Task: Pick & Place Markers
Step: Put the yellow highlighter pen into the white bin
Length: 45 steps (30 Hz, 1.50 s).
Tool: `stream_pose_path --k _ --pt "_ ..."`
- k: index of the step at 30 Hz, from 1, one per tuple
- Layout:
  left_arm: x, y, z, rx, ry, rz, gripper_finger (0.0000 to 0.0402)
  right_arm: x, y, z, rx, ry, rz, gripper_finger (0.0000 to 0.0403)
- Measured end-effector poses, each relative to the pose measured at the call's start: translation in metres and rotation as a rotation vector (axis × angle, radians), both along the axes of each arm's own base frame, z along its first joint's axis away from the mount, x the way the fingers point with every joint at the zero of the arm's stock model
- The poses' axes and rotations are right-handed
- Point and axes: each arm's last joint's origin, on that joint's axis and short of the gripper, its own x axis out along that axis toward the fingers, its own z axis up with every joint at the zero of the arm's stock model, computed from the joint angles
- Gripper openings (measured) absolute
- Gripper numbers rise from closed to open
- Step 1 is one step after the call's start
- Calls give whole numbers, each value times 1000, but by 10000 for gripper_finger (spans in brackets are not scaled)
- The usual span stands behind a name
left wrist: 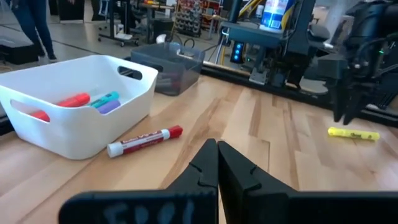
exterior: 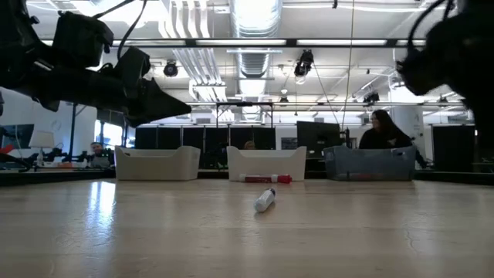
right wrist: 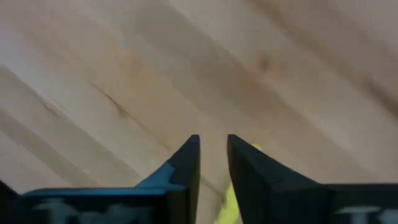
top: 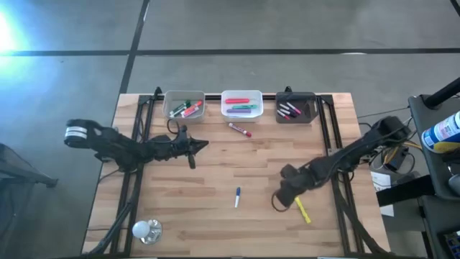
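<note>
A pale wooden table (top: 215,216) stands on a grey concrete floor (top: 287,29) crossed by dark lines, with ceiling strip lights (exterior: 255,15) and ducting across the top of the low view.

Both arms are dark, built of slim jointed links. The left arm (top: 122,146) wears a white band with dark marks near its base. The right gripper (right wrist: 213,163) has black tapered fingers (right wrist: 184,168) above a blue-edged body.
</note>
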Motion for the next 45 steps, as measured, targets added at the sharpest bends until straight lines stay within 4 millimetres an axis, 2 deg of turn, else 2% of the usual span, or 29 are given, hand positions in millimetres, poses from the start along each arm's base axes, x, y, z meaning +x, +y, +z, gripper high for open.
stream_pose_path --k 5,8,14,19,25,29,32,36,40,45 --pt "2 0 -5 -4 24 0 0 -13 14 -8 52 159 -89 121" --pt "2 0 -6 -5 28 1 0 -15 18 -12 43 185 -115 146" --pt "2 0 -5 -7 15 1 0 -12 20 -29 -4 244 -141 167" --pt "2 0 -5 -11 14 1 0 -9 23 -43 -29 296 -131 156" --pt "2 0 -4 -12 13 1 0 -3 26 -41 -17 284 -77 89" --pt "2 0 -5 -12 13 2 0 1 24 -29 24 240 -52 46" --pt "2 0 -4 -14 1 3 0 9 17 -15 5 170 -39 46" --pt "1 0 -3 -22 -15 4 0 30 -1 14 -124 -26 1 52" --pt "1 0 -3 -23 -15 5 0 60 -36 48 -304 -176 111 68" --pt "1 0 -3 -24 -14 6 0 98 -98 89 -589 -318 264 65"
